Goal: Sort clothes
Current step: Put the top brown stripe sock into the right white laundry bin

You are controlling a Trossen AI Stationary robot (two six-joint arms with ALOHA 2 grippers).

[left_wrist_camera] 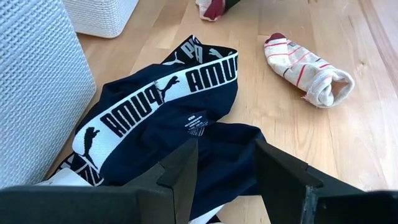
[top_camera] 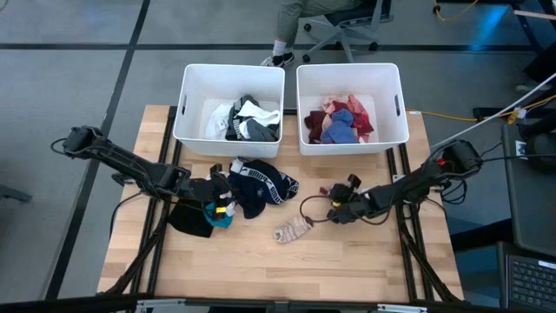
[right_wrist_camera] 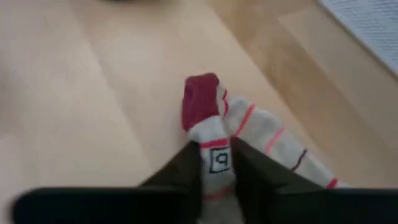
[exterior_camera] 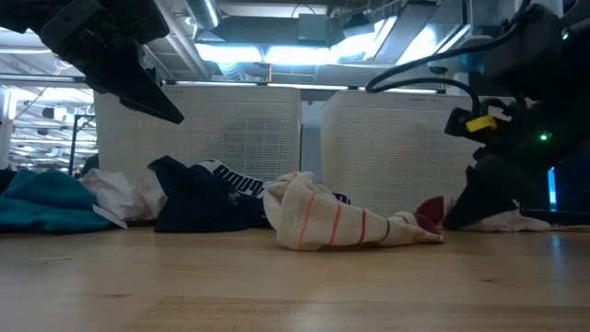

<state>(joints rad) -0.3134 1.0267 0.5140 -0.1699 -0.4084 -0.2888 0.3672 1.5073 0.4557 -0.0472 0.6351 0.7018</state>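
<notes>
While the two bins (top_camera: 230,80) are sitting at the counter's (top_camera: 261,269) far edge, the left fingers (left_wrist_camera: 224,171) are hovering open over navy briefs (left_wrist_camera: 168,112). The right fingers (right_wrist_camera: 216,165) are pinching a striped sock (right_wrist_camera: 249,134) lying lengthwise ahead, nearest the right bin.

wooden table (top_camera: 365,261) — two white bins (top_camera: 230,109), navy waistband garment (top_camera: 265,184), striped sock (top_camera: 293,230)
</notes>
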